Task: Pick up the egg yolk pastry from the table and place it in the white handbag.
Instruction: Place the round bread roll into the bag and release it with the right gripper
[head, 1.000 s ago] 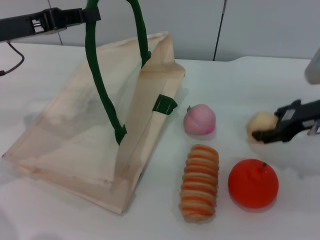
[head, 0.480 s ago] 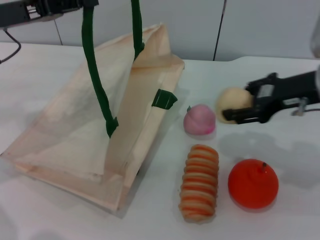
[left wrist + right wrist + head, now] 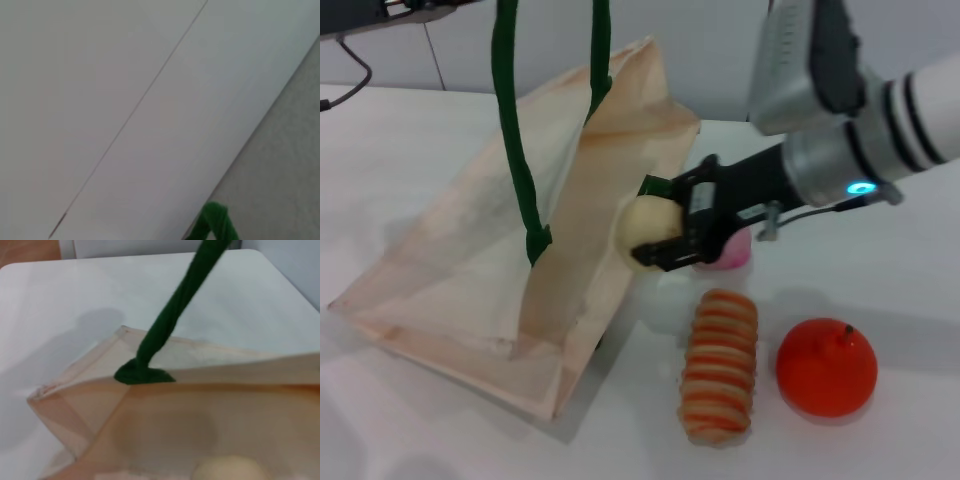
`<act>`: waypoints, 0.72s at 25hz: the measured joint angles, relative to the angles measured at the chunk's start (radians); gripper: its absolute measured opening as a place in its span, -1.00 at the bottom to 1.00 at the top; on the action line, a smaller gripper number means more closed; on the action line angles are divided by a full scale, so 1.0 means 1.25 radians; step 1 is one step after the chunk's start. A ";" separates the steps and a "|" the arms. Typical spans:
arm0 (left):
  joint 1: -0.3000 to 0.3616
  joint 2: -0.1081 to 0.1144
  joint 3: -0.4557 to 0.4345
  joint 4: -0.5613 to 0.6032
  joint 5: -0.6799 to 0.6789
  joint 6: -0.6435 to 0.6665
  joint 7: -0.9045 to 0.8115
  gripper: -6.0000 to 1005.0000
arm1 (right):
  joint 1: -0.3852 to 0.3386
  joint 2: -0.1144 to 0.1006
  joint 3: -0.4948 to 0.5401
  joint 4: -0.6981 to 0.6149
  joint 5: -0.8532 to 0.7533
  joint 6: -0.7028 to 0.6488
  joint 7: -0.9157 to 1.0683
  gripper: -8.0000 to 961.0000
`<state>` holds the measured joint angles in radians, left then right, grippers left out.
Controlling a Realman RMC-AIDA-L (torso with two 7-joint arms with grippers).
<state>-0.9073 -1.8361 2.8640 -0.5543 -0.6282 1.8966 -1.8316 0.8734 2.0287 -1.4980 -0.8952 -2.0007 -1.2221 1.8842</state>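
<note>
Egg yolk pastry: clamped in the right hand, raised off the surface at the white handbag's open edge.
White handbag: lies tilted, green handles pulled upward.
Left hand: top left corner by the handles; grip state cannot be told.
Nearby: pink peach ball, striped roll, orange.

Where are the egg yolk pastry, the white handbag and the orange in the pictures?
egg yolk pastry (image 3: 647,229), head view: its pale rounded front, held in the right gripper.
white handbag (image 3: 450,260), head view: its broad fabric side.
orange (image 3: 825,367), head view: middle of its skin.
</note>
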 joint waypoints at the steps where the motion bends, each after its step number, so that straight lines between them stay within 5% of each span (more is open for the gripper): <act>1: -0.004 0.000 0.000 0.001 0.000 0.001 0.000 -0.73 | 0.013 0.000 -0.019 0.016 0.014 0.017 -0.001 0.22; 18: -0.036 0.001 0.000 0.004 -0.044 0.014 -0.012 -0.73 | 0.205 0.007 -0.268 0.227 0.249 0.313 -0.038 0.21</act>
<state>-0.9523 -1.8351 2.8640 -0.5491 -0.6829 1.9147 -1.8466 1.1295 2.0377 -1.8331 -0.6114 -1.6895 -0.8315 1.8368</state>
